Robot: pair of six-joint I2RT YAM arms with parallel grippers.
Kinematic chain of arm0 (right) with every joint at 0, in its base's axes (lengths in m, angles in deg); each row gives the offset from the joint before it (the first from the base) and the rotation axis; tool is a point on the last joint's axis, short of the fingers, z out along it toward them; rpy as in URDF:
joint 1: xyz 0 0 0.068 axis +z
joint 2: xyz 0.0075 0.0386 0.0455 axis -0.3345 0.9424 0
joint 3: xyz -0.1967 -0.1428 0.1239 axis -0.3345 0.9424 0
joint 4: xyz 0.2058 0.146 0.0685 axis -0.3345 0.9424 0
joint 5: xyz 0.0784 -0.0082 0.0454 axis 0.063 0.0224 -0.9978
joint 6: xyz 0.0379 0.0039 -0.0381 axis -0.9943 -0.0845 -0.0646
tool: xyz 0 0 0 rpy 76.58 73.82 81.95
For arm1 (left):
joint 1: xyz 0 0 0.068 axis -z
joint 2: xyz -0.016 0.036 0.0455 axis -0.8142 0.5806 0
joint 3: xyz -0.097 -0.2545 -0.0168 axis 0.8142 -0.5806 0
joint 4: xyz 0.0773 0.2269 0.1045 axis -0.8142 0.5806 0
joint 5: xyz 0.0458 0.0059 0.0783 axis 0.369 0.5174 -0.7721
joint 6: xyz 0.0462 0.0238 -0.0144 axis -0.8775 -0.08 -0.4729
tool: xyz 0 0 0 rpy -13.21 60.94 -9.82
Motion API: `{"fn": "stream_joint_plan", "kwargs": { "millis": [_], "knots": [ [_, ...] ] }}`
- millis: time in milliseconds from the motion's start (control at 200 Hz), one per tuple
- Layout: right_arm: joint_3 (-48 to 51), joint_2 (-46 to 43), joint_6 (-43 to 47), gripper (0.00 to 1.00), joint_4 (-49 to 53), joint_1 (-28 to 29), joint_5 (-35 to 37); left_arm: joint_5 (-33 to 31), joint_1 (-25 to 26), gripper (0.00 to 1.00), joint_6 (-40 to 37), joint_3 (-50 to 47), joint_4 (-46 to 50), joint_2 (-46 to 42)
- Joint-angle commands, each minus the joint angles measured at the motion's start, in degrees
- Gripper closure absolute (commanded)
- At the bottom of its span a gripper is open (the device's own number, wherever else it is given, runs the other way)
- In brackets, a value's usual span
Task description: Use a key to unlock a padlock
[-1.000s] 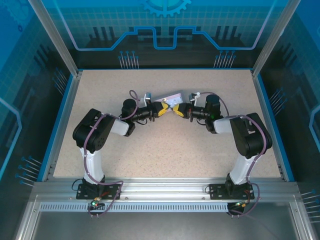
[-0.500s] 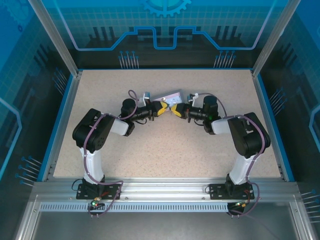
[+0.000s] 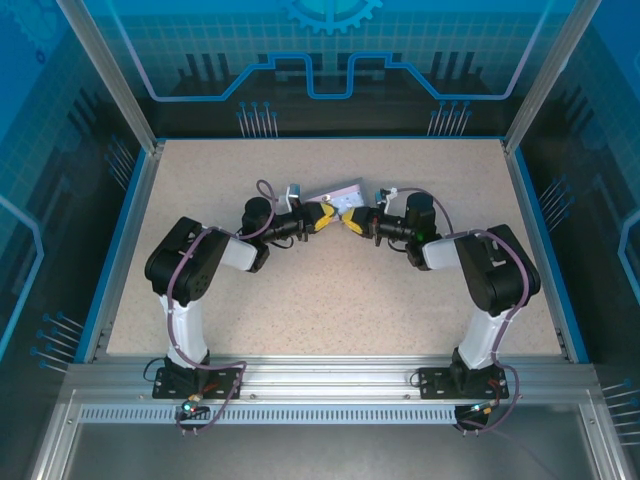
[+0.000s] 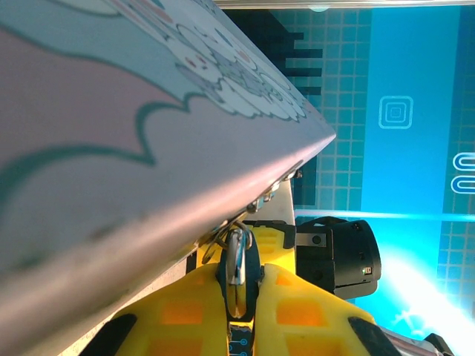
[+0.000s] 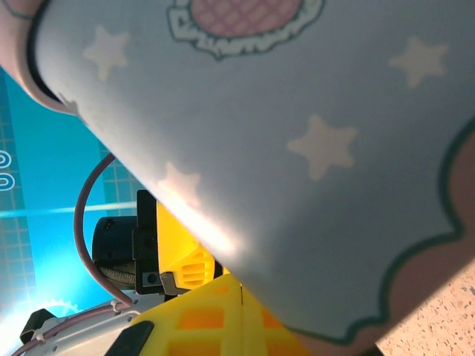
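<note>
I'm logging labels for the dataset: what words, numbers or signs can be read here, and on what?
No words or numbers can be read.
Tin: stars and cartoon shapes, no lettering.
Back wall: a gear emblem.
Blue panel: a nested-squares symbol.

both arms bend inward over the speckled beige table (image 3: 330, 310), the left arm (image 3: 195, 262) from one side and the right arm (image 3: 497, 268) from the other. the yellow-fingered left gripper (image 3: 322, 217) and right gripper (image 3: 352, 220) face each other, tips close together, at the near edge of a pale tin box (image 3: 338, 191) lying askew. the left gripper holds a small metal piece at the tin's edge between its fingers.
</note>
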Motion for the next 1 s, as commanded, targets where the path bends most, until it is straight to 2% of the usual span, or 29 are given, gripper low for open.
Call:
{"fn": "stream_joint_plan", "kwargs": {
  "millis": [0,360,710,995],
  "knots": [
    [-1.27,-2.18,0.47,1.00,0.87,-0.62,3.07,4.51,1.33,1.00,0.19,-0.26,-0.48,-0.24],
    [-1.04,-3.06,0.49,1.00,1.50,-0.71,3.36,3.69,1.35,1.00,-0.86,-0.91,1.15,-1.62],
    [-1.54,-3.75,0.86,1.00,2.76,-0.47,3.66,2.24,1.35,1.00,-8.62,-0.38,16.37,-8.04],
    [0.78,-3.14,-0.18,1.00,0.40,1.10,4.85,-0.89,1.50,1.00,-7.28,-1.26,15.58,-8.99]
  ]
}}
